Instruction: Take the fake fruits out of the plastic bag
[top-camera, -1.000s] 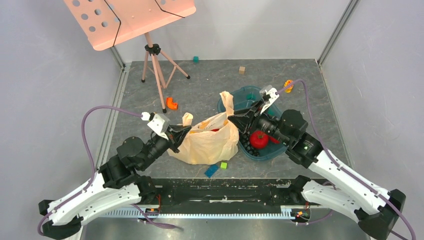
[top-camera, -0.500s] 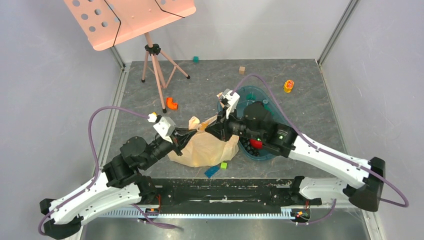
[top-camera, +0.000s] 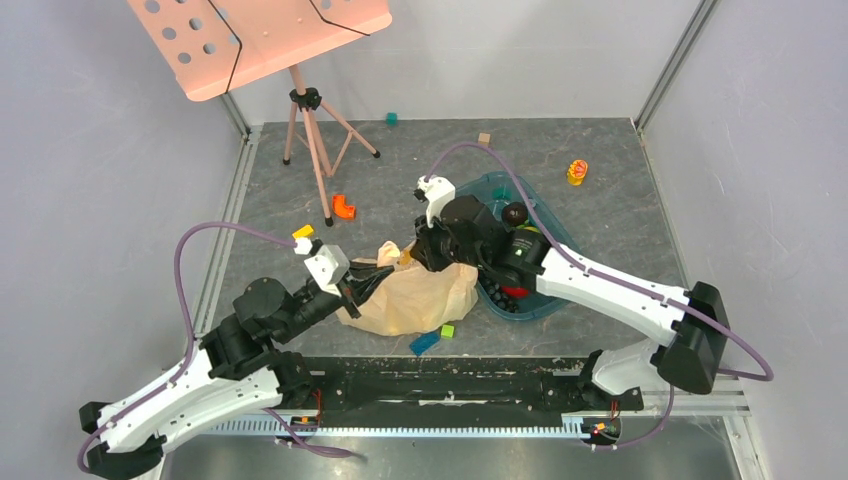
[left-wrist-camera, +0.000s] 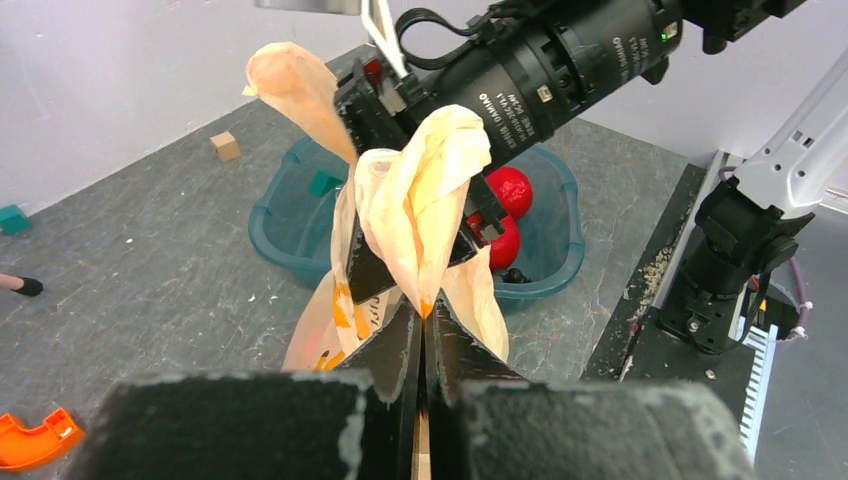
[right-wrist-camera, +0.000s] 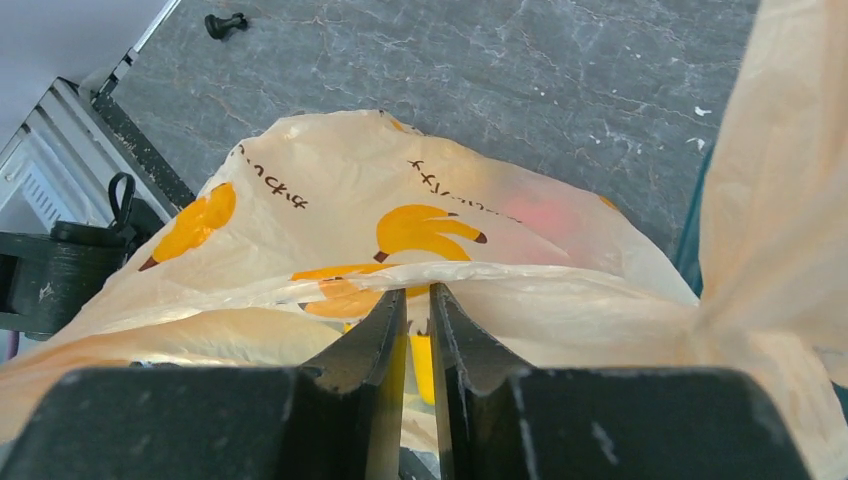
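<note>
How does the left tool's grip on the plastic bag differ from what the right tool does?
The left tool pinches a bunched fold of the plastic bag; the right tool is at the bag's open mouth. The left tool's jaws press together; the right tool's show a narrow slit. The left tool reaches in from the near left, the right tool from over the teal tray. Only the left tool is shut on the bag.

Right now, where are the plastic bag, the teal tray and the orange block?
plastic bag (top-camera: 415, 295), top view, its crumpled side.
teal tray (left-wrist-camera: 288, 245), left wrist view, its outer wall.
orange block (top-camera: 343, 206), top view, its middle.
</note>
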